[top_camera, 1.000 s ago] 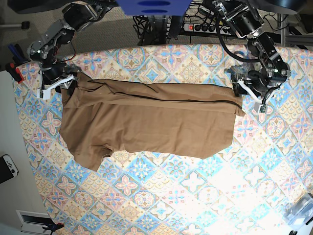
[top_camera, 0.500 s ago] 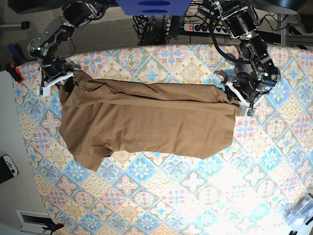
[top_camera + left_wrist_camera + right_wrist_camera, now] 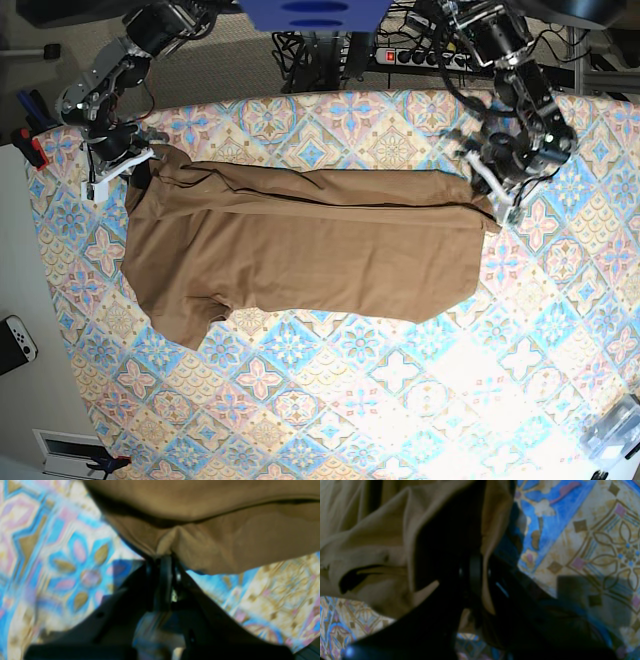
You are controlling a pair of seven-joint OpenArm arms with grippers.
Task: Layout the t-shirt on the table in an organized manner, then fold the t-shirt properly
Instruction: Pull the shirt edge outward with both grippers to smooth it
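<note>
Having closed since before, both pincers pinch the t-shirt (image 3: pixel 300 250).

A robotics lab or workroom. Two robot arms flank a patterned table (image 3: pixel 400 400). A power strip (image 3: pixel 425 57) and tangled cables (image 3: pixel 300 50) lie on the carpet behind

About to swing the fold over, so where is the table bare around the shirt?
The widest bare table lies below the shirt, running to the near edge. A narrower strip sits above it, toward the power strip. Both far corners of the shirt are crowded: left pincer and right pincer are each shut on cloth there.
</note>
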